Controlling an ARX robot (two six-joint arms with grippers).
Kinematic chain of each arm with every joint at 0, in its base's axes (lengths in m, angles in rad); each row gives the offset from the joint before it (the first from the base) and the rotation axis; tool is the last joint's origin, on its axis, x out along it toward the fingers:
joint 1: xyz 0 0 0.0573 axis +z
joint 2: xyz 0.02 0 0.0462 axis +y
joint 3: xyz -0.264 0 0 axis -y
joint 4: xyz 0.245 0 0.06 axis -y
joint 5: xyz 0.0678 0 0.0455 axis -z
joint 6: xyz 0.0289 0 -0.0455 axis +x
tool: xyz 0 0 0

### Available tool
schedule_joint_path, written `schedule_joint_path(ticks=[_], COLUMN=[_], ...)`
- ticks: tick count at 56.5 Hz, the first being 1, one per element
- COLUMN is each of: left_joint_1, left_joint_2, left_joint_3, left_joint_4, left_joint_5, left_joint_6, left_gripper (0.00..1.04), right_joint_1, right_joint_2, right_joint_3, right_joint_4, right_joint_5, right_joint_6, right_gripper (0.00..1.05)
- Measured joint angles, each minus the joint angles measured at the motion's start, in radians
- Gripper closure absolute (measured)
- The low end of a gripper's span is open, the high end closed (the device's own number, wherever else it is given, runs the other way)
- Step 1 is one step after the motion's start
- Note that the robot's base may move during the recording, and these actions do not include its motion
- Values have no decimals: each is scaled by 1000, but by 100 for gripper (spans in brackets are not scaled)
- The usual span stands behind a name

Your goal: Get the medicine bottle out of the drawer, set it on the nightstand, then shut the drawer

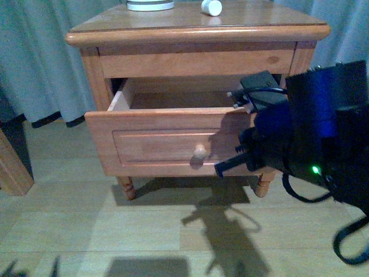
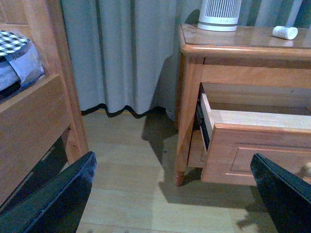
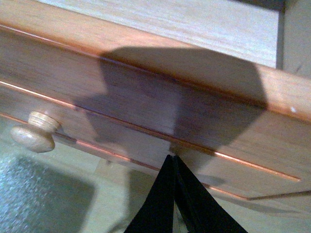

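Right hand (image 3: 173, 162) closed against drawer (image 1: 167, 141); wood-plank floor (image 1: 86, 231), grey curtains (image 2: 121, 53).

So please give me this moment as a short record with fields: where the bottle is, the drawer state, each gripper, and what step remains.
bottle: medicine bottle lies on its side on the nightstand top
drawer: upper drawer pulled open; no bottle seen inside
knob: round wooden knob, nothing gripping it
right gripper: right gripper shut, tips together, close to the drawer front beside the knob
left gripper: left gripper open, away from the nightstand, holding nothing
other item: white ribbed appliance on the top
remaining step: probably closing the drawer
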Motion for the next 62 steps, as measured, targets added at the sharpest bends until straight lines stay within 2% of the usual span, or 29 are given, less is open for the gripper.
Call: schedule_joint_path(ticks=[29,62], left_joint_1=[0,0], left_joint_2=[0,0], left_joint_3=[0,0], left_joint_4=[0,0], left_joint_5=[0,0], left_joint_6=[0,0], left_gripper=[6,6], right_joint_1=[-95,-144], right_joint_2=[286,301], right_joint_3=[486,532], right_joint_4=[-152,-123], right_joint_5=[-10,-97], right_joint_6=[-217,-322], right_gripper=[101,101])
